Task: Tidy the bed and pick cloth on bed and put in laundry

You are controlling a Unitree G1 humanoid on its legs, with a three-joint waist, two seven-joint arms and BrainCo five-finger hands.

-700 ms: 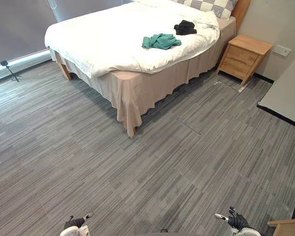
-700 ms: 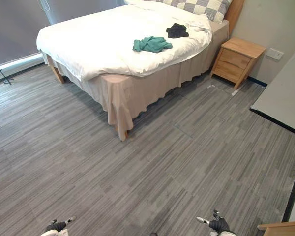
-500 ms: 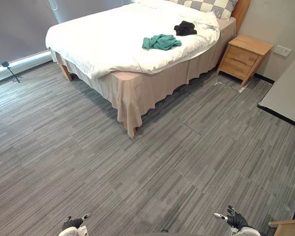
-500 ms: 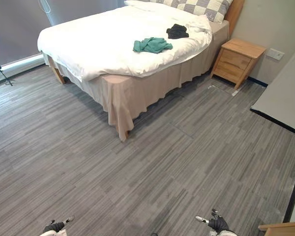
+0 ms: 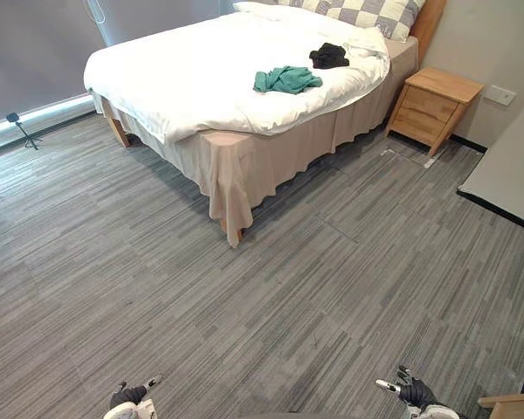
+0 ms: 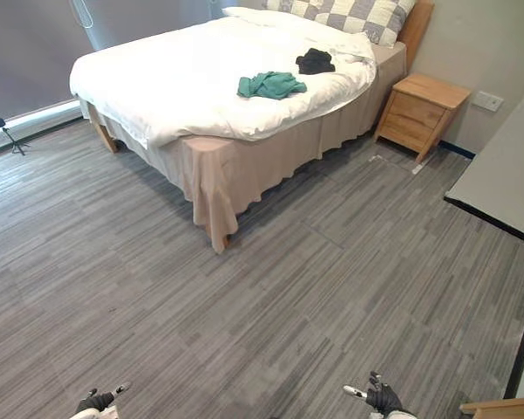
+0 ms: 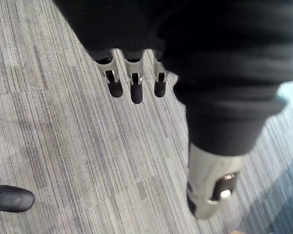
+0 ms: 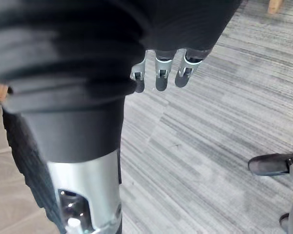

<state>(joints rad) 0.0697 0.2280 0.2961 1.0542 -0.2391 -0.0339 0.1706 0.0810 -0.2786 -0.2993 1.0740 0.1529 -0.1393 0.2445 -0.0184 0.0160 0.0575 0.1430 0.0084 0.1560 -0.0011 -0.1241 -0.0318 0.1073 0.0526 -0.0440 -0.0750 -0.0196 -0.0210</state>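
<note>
Far ahead stands a bed (image 5: 236,148) with a white duvet and a beige skirt. A crumpled green cloth (image 5: 286,79) lies on the duvet near its right side. A black cloth (image 5: 329,55) lies a little beyond it, close to the pillows. My left hand (image 5: 129,397) and right hand (image 5: 408,390) hang low at the near edge of the eye views, far from the bed. In the wrist views the left hand (image 7: 132,85) and the right hand (image 8: 161,75) have relaxed fingers over the grey floor and hold nothing.
A wooden nightstand (image 5: 435,96) stands right of the bed against the wall. Checkered pillows (image 5: 375,12) lie at the headboard. A small tripod (image 5: 19,128) stands at the far left by the window. A white panel (image 5: 511,166) is at the right, and a wooden corner (image 5: 511,403) shows at the lower right.
The whole view has shifted a little, so the camera has moved; more of the pillows show now. The cloths lie as before and both hands hang the same way.
</note>
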